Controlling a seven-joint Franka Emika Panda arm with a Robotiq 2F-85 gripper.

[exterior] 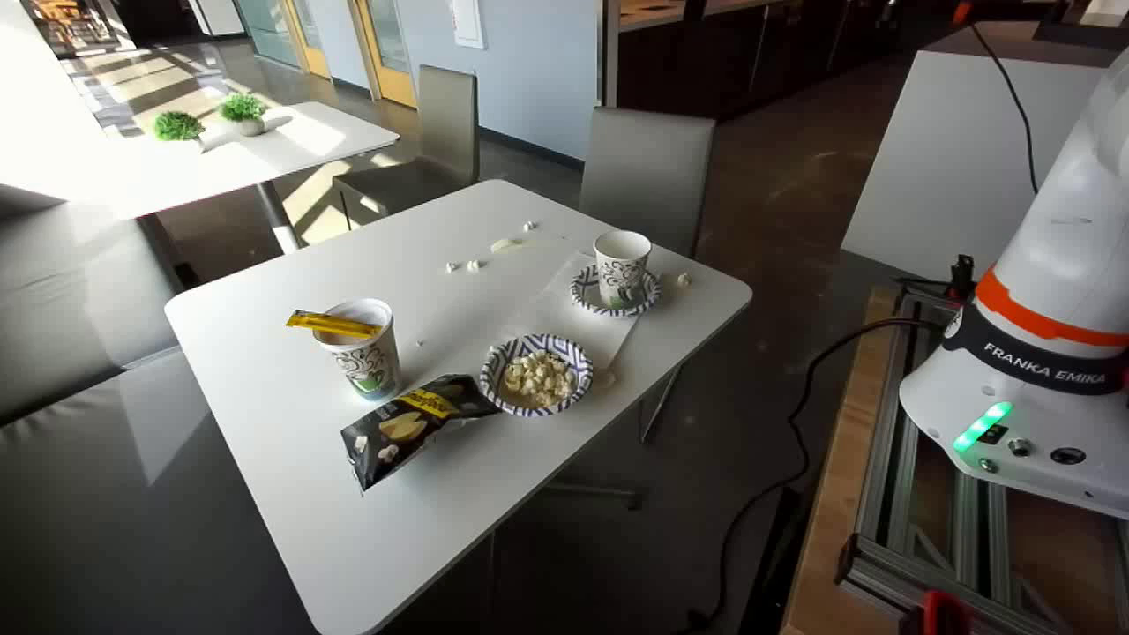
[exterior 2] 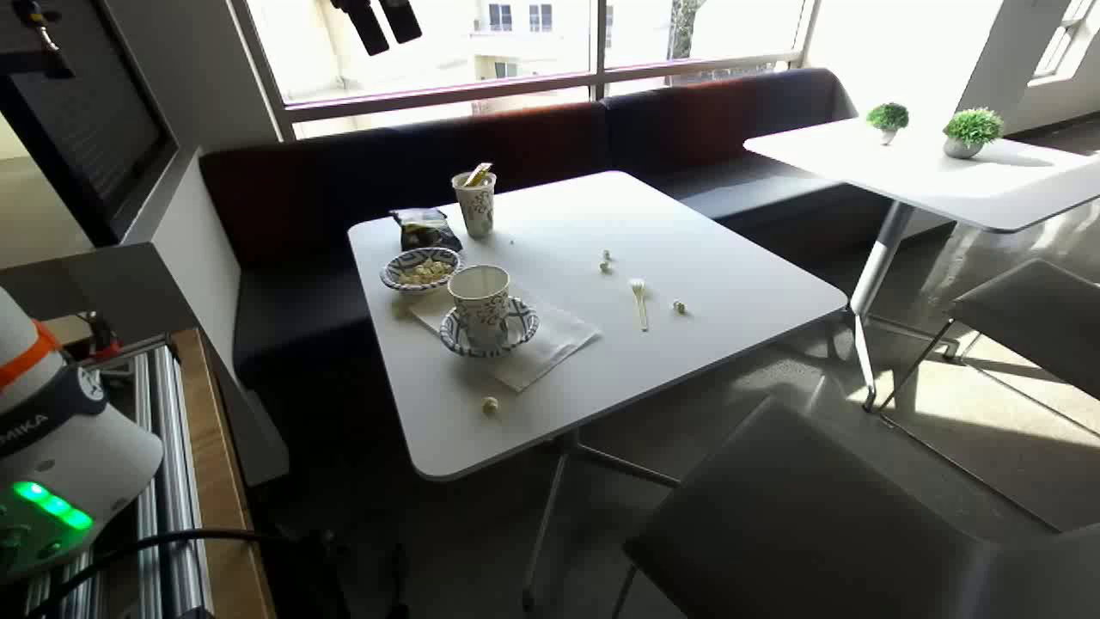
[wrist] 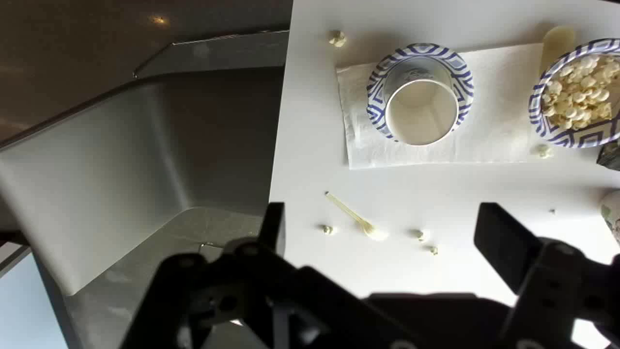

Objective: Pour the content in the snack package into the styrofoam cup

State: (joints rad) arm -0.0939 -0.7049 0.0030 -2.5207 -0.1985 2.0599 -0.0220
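The snack package (exterior: 414, 428), a dark foil pouch with yellow print, lies on the white table in both exterior views. In the wrist view only a dark corner of the package (wrist: 610, 156) shows at the right edge. Two patterned white cups are present; which is the styrofoam cup I cannot tell. An empty cup (wrist: 422, 114) stands in a blue-patterned bowl (wrist: 460, 72). Beside the package stands another cup (exterior: 363, 357) with a yellow packet (exterior: 337, 324) across its rim. My gripper (wrist: 382, 230) hangs above the table, jaws wide apart, nothing between them.
A patterned bowl (exterior: 578, 353) of popcorn touches the package's end. A napkin (wrist: 499, 97) lies under the empty cup's bowl. Several loose popcorn pieces and a pale plastic utensil (wrist: 348, 211) are scattered on the table. A grey chair (exterior: 648, 168) stands against the table edge.
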